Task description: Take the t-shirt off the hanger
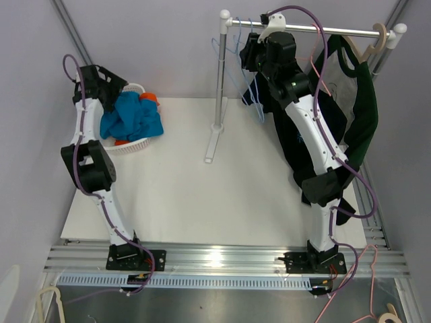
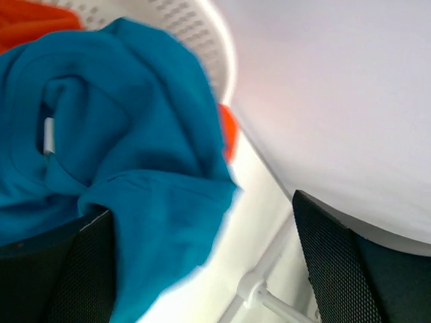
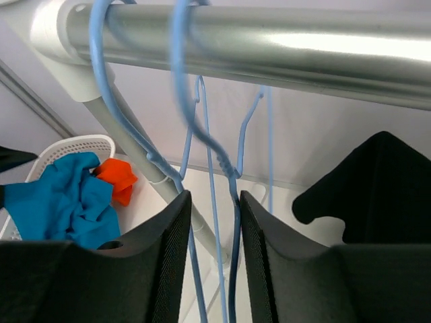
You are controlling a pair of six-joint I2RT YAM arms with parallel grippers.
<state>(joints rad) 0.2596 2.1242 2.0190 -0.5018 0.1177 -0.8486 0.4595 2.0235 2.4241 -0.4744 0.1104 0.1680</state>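
A dark green t-shirt (image 1: 360, 128) hangs on a wooden hanger (image 1: 378, 39) at the right end of the metal rail (image 1: 323, 29); the edge of a black t-shirt shows in the right wrist view (image 3: 384, 182). My right gripper (image 1: 250, 57) is up at the rail's left part. In its wrist view the gripper (image 3: 212, 222) is open a narrow way, with empty blue wire hangers (image 3: 232, 175) passing between the jaws under the rail (image 3: 269, 40). My left gripper (image 1: 111, 81) is open over the basket; in its wrist view the gripper (image 2: 199, 222) is wide open above a blue t-shirt (image 2: 114, 134).
A white basket (image 1: 135, 145) at the table's left holds the blue t-shirt (image 1: 131, 118) and an orange cloth (image 1: 149, 99). The rack's upright post (image 1: 219, 74) and foot (image 1: 212, 145) stand mid-table. Grey walls close in on both sides.
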